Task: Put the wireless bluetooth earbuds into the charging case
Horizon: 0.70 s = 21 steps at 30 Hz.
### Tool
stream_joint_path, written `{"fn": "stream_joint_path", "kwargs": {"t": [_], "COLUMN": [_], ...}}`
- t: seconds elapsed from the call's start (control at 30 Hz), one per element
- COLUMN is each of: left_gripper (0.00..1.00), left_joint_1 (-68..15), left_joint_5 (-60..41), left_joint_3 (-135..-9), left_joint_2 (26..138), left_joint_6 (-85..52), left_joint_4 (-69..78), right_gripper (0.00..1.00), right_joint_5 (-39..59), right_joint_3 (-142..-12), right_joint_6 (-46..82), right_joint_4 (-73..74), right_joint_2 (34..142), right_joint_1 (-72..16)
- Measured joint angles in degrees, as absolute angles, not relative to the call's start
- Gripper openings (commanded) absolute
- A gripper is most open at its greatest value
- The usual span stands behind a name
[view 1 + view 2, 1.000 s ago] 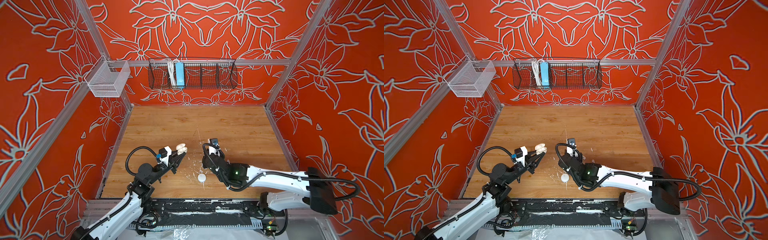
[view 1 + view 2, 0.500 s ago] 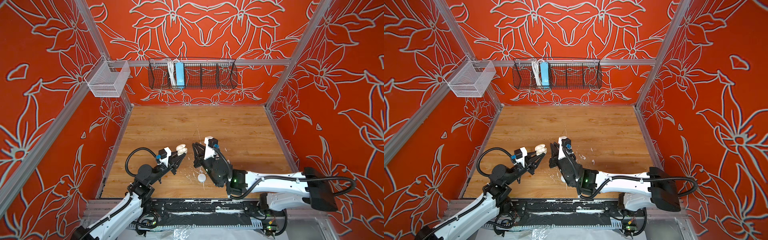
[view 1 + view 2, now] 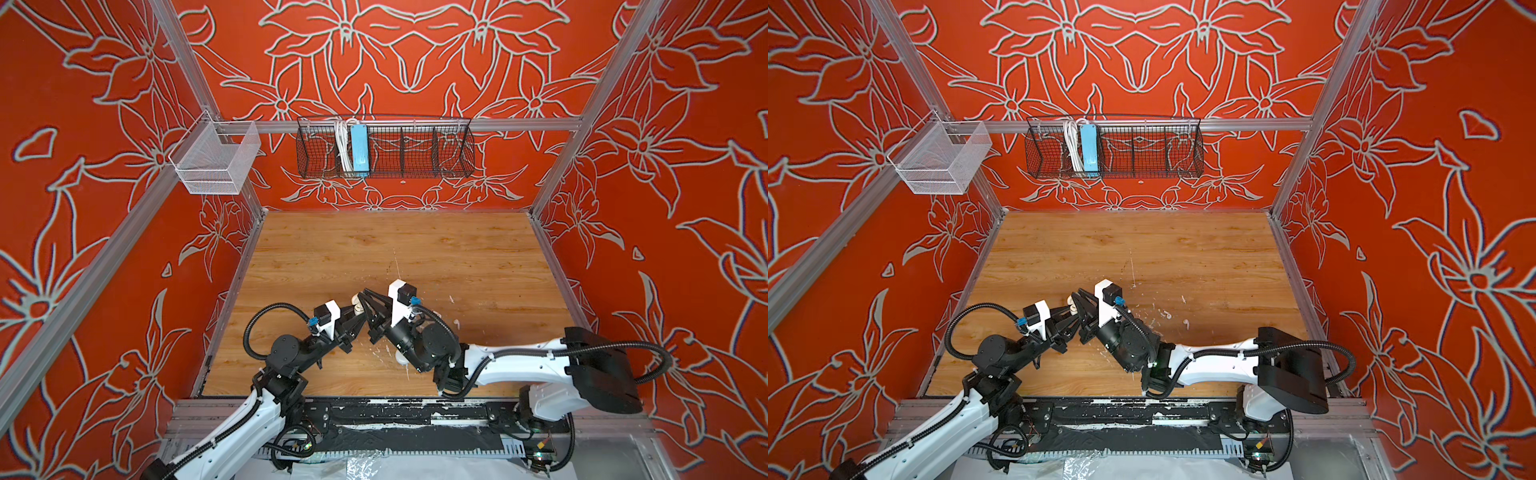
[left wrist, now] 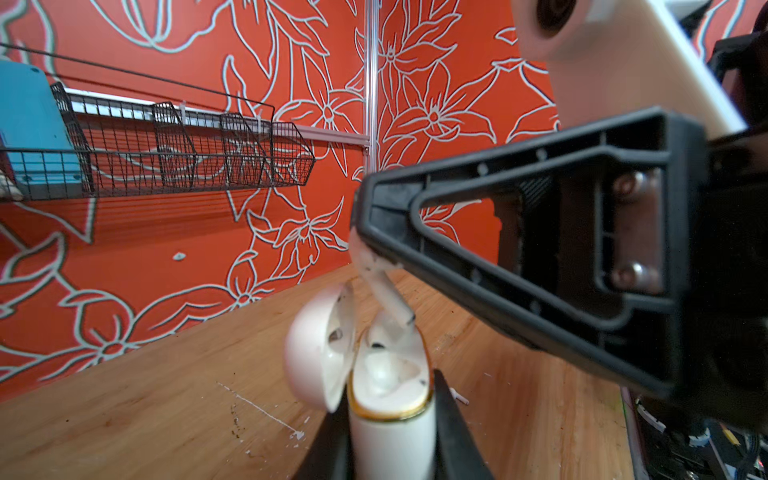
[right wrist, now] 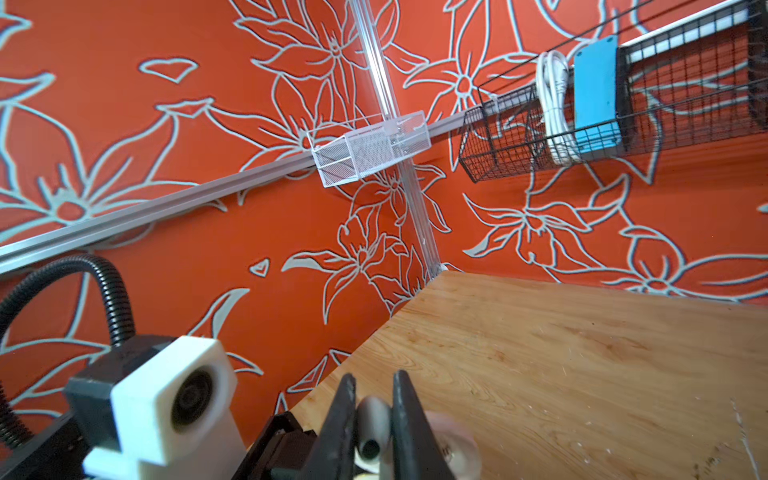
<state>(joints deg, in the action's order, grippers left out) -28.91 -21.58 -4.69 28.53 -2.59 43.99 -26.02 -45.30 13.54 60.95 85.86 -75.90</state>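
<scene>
Clock setup: I'm standing at the robot's end of the table (image 3: 457, 257), so 12 o'clock is the wire basket (image 3: 384, 147) on the back wall and 6 is the robot's base.
Where the action is: pretty much mid-table, a touch toward 9 o'clock, with the arms nose to nose.
Left gripper (image 4: 390, 415): clamped on the body of the charging case (image 4: 392, 446). The case looks lifted off the wood, mouth up, lid (image 4: 311, 357) swung open.
Right gripper (image 5: 372, 392): pinching one earbud (image 4: 380, 286) by its head. The stem points down with its tip right at the case mouth, and it doesn't look seated to me.
Other bud: honestly can't tell. Something pale sits in the case, which could be a bud or just the empty socket.
Stage, my guess: the final lowering of the stem into its slot.
Worry 1: the stem looks tilted against the case. Going down like that, it could catch the rim and jam, or twist out of the pinch.
Worry 2: it's a tiny glossy thing in a small grip. One sideways nudge and it pops out among the white paint flecks (image 4: 297, 435).
Worry 3: the open lid sits close to the big black finger (image 4: 457, 262), so a bump could flip it shut on the stem.
Worry 4: a hard push could slide the smooth case down through the left grip.
Also there: a round white puck (image 3: 400, 357) near 6 o'clock under the right arm, with nothing touching it.
</scene>
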Motion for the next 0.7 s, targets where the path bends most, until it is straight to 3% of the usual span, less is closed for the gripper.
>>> {"fn": "stream_joint_path", "kwargs": {"t": [0.7], "left_gripper": [0.00], "left_joint_1": [-29.71], "left_joint_5": [-20.16], "left_joint_3": [-3.44], "left_joint_2": [25.15], "left_joint_6": [-1.48], "left_joint_4": [41.41], "right_gripper": [0.07], "right_joint_5": [-24.34], "right_joint_3": [-41.47], "right_joint_6": [11.33], "right_joint_4": [72.27], "right_joint_2": [89.65], "right_joint_1": [-76.14]}}
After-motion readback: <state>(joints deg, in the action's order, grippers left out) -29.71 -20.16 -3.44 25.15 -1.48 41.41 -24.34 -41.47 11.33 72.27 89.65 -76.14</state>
